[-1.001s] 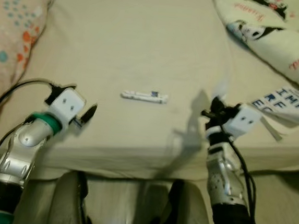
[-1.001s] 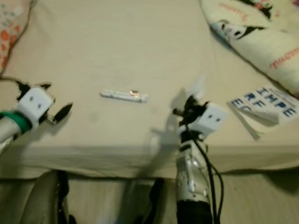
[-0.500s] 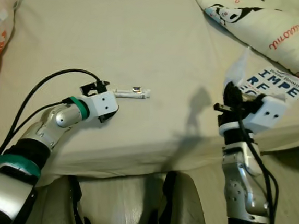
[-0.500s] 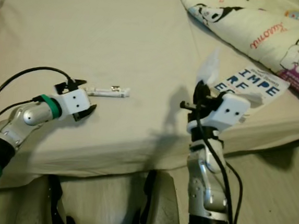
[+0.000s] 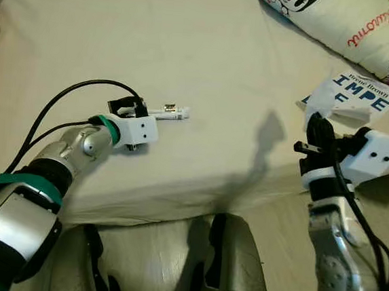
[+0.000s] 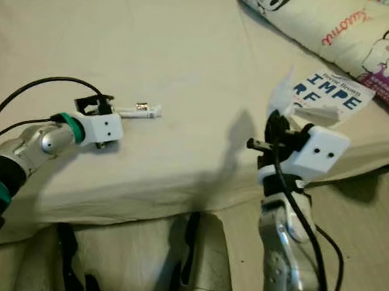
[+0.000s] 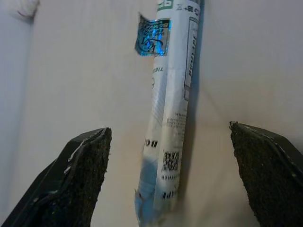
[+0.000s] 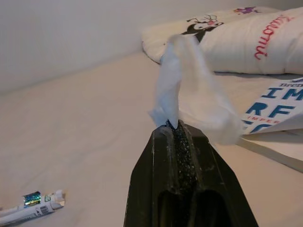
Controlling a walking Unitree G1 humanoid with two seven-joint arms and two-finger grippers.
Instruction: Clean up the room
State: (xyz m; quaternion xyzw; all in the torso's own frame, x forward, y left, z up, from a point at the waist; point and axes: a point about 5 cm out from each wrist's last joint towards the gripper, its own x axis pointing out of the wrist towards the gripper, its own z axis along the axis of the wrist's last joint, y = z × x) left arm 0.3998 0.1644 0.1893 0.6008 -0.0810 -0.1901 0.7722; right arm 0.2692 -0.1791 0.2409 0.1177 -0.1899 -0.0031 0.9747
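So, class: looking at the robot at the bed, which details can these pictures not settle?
- Book: title cut short in the left eye view; a page and the white scrap cover its lower lines.
- White tube: print too small and blurred in the left wrist view; its far end is cut off by the edge.
- Right tool: shut on the scrap; what the scrap is stays unclear.
- Blanket: cut off by the right eye view's edge.
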